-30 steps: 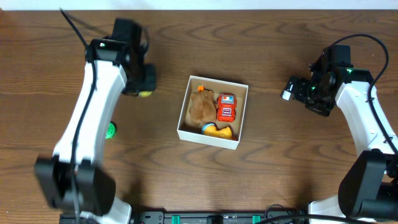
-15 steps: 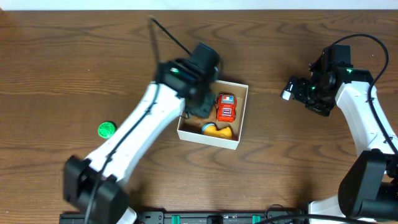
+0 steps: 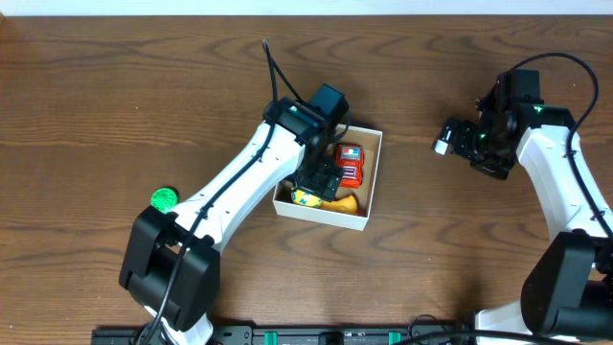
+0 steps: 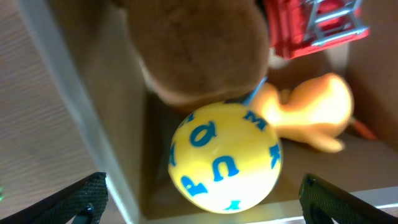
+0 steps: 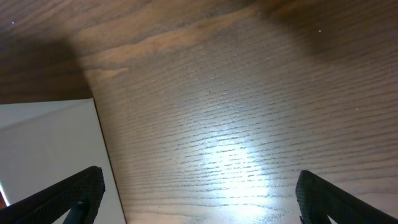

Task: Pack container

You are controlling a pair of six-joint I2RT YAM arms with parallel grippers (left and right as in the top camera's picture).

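Note:
The container (image 3: 375, 172) is a square white-walled box with a brown inside, at the table's middle. In it lie a yellow ball with blue letters (image 3: 305, 198), a red toy car (image 3: 351, 165) and an orange duck (image 3: 343, 203). My left gripper (image 3: 316, 182) hangs over the box's left half, open. In the left wrist view the ball (image 4: 225, 158) rests free between the spread fingers of that gripper (image 4: 205, 196), beside a brown plush (image 4: 193, 50) and the container's wall (image 4: 68, 106). My right gripper (image 3: 450, 136) is open over bare wood to the container's right, nothing between its fingers (image 5: 199, 193).
A small green round toy (image 3: 165, 199) lies on the table far to the left of the container. The left arm stretches across from the front left to the box. A flat white surface (image 5: 50, 155) shows at the left edge of the right wrist view.
My left arm swung from the table's left side to over the container with the yellow ball, then its jaws opened and the ball now lies in the box. The right arm has not moved.

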